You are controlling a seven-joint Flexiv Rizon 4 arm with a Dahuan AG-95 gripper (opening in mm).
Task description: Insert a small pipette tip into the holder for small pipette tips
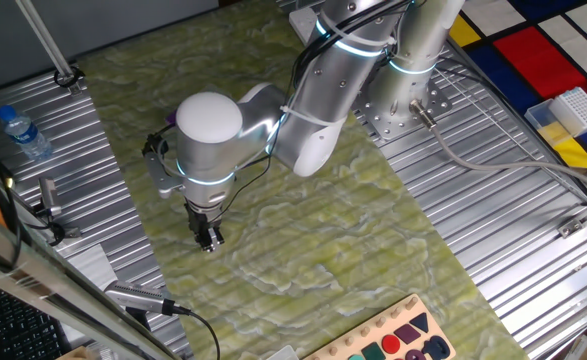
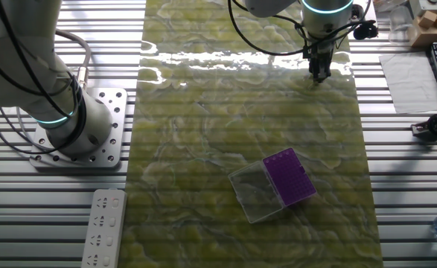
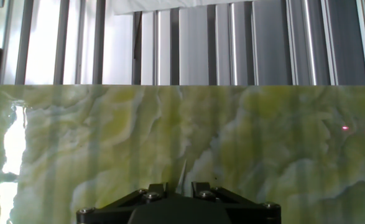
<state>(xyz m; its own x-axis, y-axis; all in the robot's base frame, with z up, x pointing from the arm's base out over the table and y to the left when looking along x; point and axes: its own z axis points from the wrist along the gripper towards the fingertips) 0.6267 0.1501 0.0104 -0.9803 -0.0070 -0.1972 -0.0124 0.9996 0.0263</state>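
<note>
The two-finger hand (image 1: 209, 241) hangs fingers-down, low over the green-and-white marbled mat (image 1: 353, 230) that covers the middle of the ribbed metal surface (image 1: 493, 240). In the hand view the fingers sit close together with only a narrow slot between them, and a thin pale sliver, tapering to a point, rises out of that slot: in my judgement this is the small clear pipette tip (image 3: 182, 176), pinched upright so that its narrow end leads downward for insertion. The fixed views are too coarse to confirm the tip, so the grip is read from the hand view alone.

The small flat purple square holder with its grid of fine holes (image 2: 289, 177) lies on the mat with its clear plastic cover piece (image 2: 256, 190) open and touching it at the 9 o'clock side, leaving the holed top exposed. That placement suits a straight vertical entry.

In the other fixed view the hand (image 2: 319, 74) stands near the far end of the mat, and the holder lies well apart from it, toward about 6 o'clock, slightly to 7. The holder does not appear in the hand view. In the first fixed view it is hidden, apparently behind the arm.

Judgement: the carry to the holder is not yet made; alignment over one hole will demand care.
</note>
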